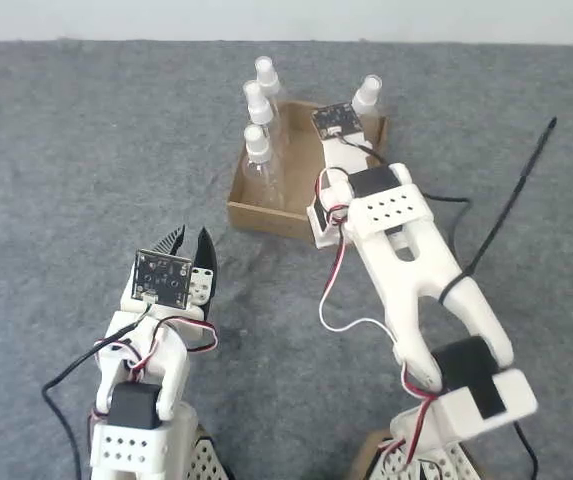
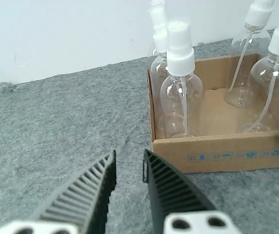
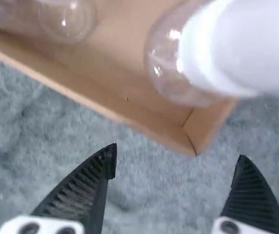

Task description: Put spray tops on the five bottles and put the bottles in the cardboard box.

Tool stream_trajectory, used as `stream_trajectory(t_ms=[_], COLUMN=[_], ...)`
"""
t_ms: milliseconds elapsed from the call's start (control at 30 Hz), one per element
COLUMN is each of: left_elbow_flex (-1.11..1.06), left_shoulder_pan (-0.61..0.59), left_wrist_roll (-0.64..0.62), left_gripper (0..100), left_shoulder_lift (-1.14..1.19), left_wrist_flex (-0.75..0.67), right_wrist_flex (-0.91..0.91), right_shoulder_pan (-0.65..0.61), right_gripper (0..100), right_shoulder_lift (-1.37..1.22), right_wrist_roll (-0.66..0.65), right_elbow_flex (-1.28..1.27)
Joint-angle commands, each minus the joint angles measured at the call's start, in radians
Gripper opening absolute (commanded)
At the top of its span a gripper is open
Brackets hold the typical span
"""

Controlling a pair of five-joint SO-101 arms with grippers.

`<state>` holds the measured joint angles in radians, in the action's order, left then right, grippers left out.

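Right gripper [image 3: 177,153] is spread wide by the brown cardboard box [image 1: 266,216], upper centre; left gripper [image 1: 192,238] is seen narrowly parted, lower left.

Bright even light; faint soft shadows; glints on bottles [image 2: 180,97]

Two arms, both grippers parted, nothing held.

The left arm [image 1: 146,350] sits at 7 o'clock in the high view, folded short, and its left gripper [image 1: 190,242] points toward 12 with the fingers a narrow gap apart. The right arm [image 1: 416,270] stretches from 5 o'clock toward 11, its right gripper [image 3: 176,155] spread wide.
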<state>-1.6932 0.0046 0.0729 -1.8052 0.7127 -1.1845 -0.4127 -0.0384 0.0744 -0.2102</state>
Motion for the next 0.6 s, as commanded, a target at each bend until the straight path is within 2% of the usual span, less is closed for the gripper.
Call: stream_trajectory(t_ms=[0,233,567], left_elbow_flex=[0.008,0.008,0.008], left_shoulder_pan=[-0.006,-0.006,-0.006], left_wrist_roll=[0.008,0.008,0.008], left_gripper=[9,9,9], left_shoulder_lift=[-0.014,-0.014,-0.014], left_wrist_flex=[-0.032,-0.032,-0.032], right_wrist_flex=[-0.104,-0.278,-0.289], right_shoulder_pan=[-0.002,-0.002,-0.010], right_gripper=[30.8,30.8,30.7], right_shoulder_lift=[0.151,0.283,0.559], right_wrist_roll=[0.011,0.011,0.009], right_elbow_flex=[0.052,0.049,-0.235])
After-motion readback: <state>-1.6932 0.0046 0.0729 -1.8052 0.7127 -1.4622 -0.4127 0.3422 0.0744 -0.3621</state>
